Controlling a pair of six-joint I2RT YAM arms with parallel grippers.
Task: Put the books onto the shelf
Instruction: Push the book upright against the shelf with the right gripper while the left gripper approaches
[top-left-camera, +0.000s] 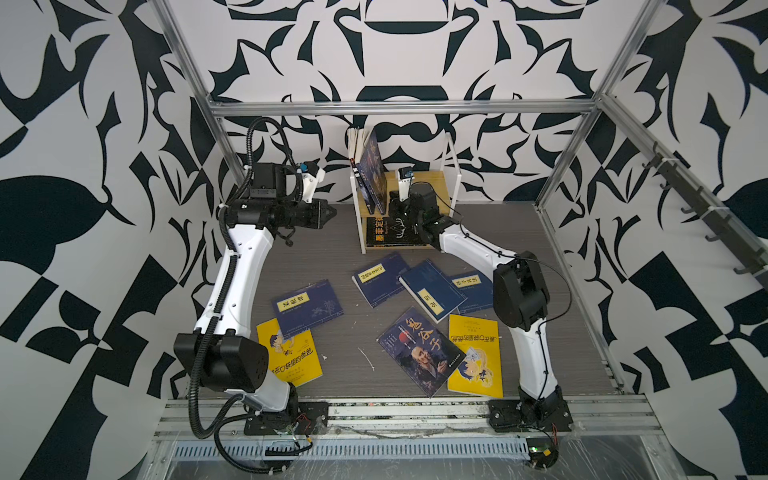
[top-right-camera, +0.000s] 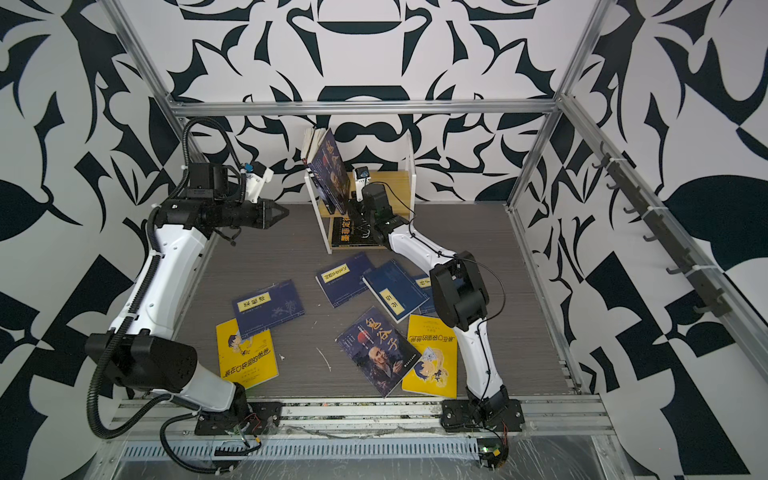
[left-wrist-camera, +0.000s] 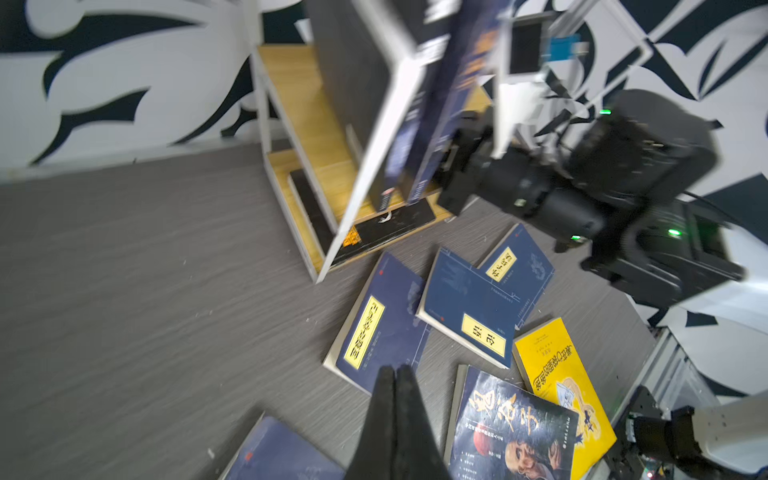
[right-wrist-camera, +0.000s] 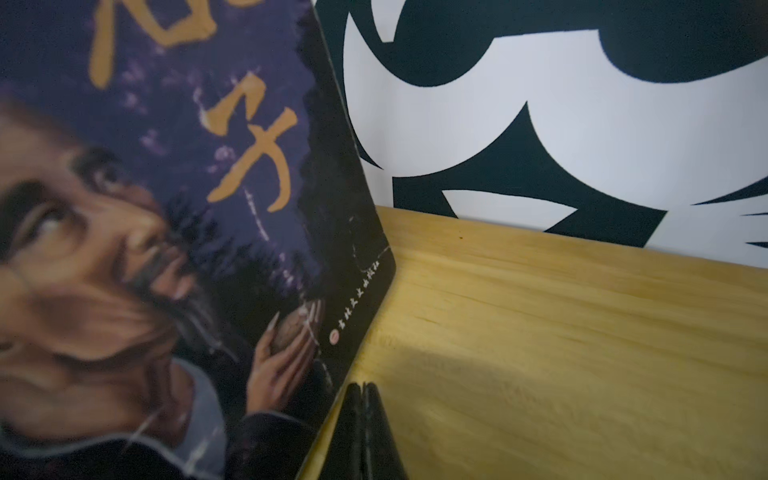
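The shelf (top-left-camera: 451, 183) stands at the back centre. On its upper board (right-wrist-camera: 540, 332) a dark portrait book (top-left-camera: 372, 168) (right-wrist-camera: 166, 208) stands leaning left against another upright book (top-left-camera: 356, 149). My right gripper (right-wrist-camera: 363, 386) is shut and empty, its tips just above the board beside that book's lower edge. My left gripper (top-left-camera: 332, 212) (left-wrist-camera: 395, 370) is shut and empty, in the air left of the shelf. Flat on the table lie several navy books (top-left-camera: 307, 307) (top-left-camera: 380, 278) (top-left-camera: 432, 289), a portrait book (top-left-camera: 419, 351) and two yellow ones (top-left-camera: 291, 353) (top-left-camera: 476, 355).
A black book with yellow title characters (top-left-camera: 390, 235) lies flat on the shelf's lower board. The right forearm (top-left-camera: 469, 245) reaches over the navy books on the right. Aluminium frame posts (top-left-camera: 561, 166) and patterned walls close in the table.
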